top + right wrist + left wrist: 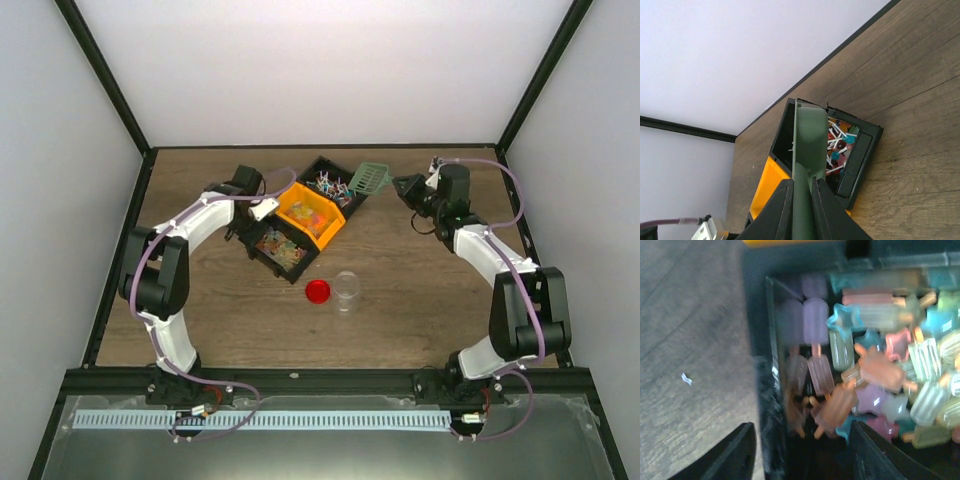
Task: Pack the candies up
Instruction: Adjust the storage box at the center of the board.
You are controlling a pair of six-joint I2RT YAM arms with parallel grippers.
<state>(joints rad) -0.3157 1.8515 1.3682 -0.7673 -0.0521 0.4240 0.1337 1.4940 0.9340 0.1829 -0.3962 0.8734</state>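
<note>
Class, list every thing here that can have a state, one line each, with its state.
clear jar: upright, uncapped
red lid: off, lying beside jar
green scoop: clamped in right gripper
candies: loose in black bin
left gripper: open, straddling bin wall

The table (420,320) was brown wood with dark lines in it, and it had a thin black edge (320,147) at the back. A white back wall (320,70) stood behind it, with a pale grey left wall (40,200) and right wall (610,150), and black bars (100,68) ran up the corners where the walls met. The light was soft and even, and a shiny grey metal shelf (560,440) with a white ridged bar (260,420) lay along the near side.
</note>
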